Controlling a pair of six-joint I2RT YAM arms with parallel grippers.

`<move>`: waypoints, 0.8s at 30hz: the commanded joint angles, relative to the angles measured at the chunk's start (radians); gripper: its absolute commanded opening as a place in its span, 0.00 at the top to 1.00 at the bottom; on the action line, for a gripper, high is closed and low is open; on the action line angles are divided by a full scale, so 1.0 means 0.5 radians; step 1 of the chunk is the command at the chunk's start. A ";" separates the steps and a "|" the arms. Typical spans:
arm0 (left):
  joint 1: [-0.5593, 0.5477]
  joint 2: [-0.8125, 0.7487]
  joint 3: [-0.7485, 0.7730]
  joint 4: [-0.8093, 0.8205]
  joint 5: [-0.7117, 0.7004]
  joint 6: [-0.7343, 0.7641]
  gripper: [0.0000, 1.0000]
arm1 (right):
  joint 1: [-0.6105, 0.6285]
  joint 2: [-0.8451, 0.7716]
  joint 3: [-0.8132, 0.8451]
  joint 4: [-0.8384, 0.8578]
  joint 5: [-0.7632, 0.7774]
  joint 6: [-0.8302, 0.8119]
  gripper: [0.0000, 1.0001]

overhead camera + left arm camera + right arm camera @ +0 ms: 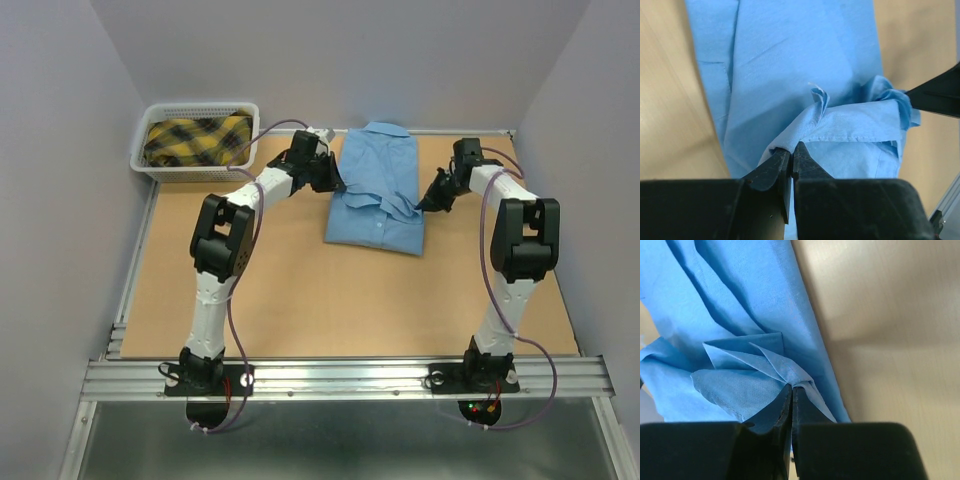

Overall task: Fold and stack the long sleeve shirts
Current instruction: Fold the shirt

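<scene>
A light blue long sleeve shirt (pixel 378 175) lies partly folded at the back middle of the table, collar away from me. My left gripper (pixel 337 186) is at its left edge and is shut on a fold of the blue cloth (pixel 840 125), fingertips (pixel 782 159) pinched together. My right gripper (pixel 424 204) is at the shirt's right edge and is shut on a bunched fold of the cloth (pixel 765 370). Both hold the lower part of the shirt lifted over its middle. The right gripper's black finger shows in the left wrist view (pixel 937 94).
A white plastic basket (pixel 150 165) stands at the back left and holds a yellow and black plaid cloth (pixel 195 140). The wooden table top (pixel 330 300) has a metal rail (pixel 350 378) along its near edge. Grey walls enclose the sides and back.
</scene>
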 commanded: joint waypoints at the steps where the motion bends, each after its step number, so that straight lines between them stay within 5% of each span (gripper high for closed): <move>1: 0.007 0.004 0.045 0.047 0.000 0.031 0.94 | -0.012 -0.013 0.077 0.089 0.065 -0.050 0.95; 9: 0.007 -0.026 0.030 0.087 -0.052 0.019 0.90 | -0.012 0.008 0.224 0.095 0.069 -0.041 0.81; 15: 0.007 -0.078 0.012 0.139 -0.102 -0.003 0.67 | -0.012 0.008 0.307 0.095 0.059 -0.011 0.62; 24: 0.013 -0.366 -0.035 0.240 -0.279 -0.012 0.17 | -0.012 -0.139 0.402 0.092 0.219 -0.072 0.36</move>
